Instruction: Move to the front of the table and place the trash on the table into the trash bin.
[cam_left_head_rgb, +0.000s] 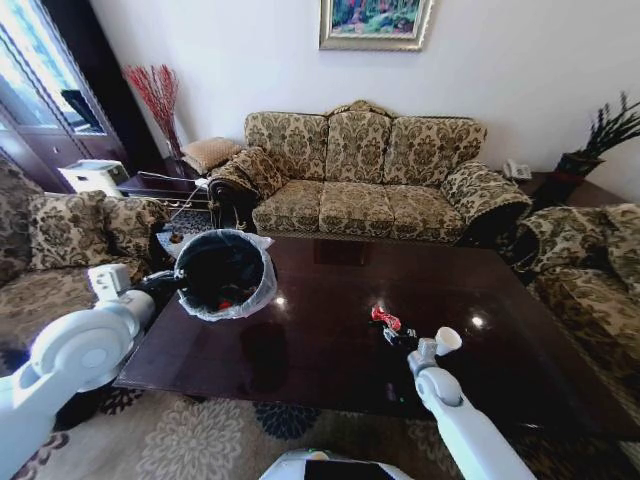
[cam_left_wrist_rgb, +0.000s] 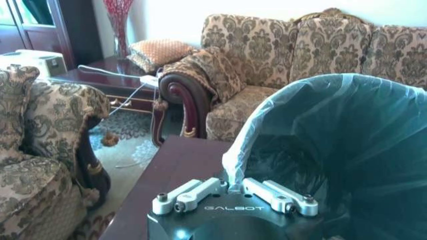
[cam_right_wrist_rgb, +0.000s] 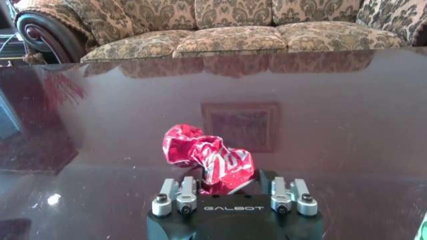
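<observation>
Left gripper (cam_left_wrist_rgb: 235, 192) clamped its fingers on the trash bin (cam_left_head_rgb: 225, 272) rim, bin on the dark surface (cam_left_head_rgb: 330, 300) — right gripper (cam_right_wrist_rgb: 230, 187) fingers either side of a red crumpled wrapper (cam_right_wrist_rgb: 207, 157).

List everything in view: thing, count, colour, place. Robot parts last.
table: one, glossy dark brown, centre of the room in front of the robot.
trash bin: one, black with a whitish bag liner, held at the table's left end.
red crumpled wrapper: one, red, on the table right of centre, at the right gripper.
white paper cup: one, white, on the table just right of the right gripper.
sofa: three, tan floral, behind the table and to its left and right.
painting: one, gilt frame, on the wall above the middle sofa.
left gripper: shut on the bin's liner rim.
right gripper: fingers either side of the wrapper, open or shut unclear.
</observation>
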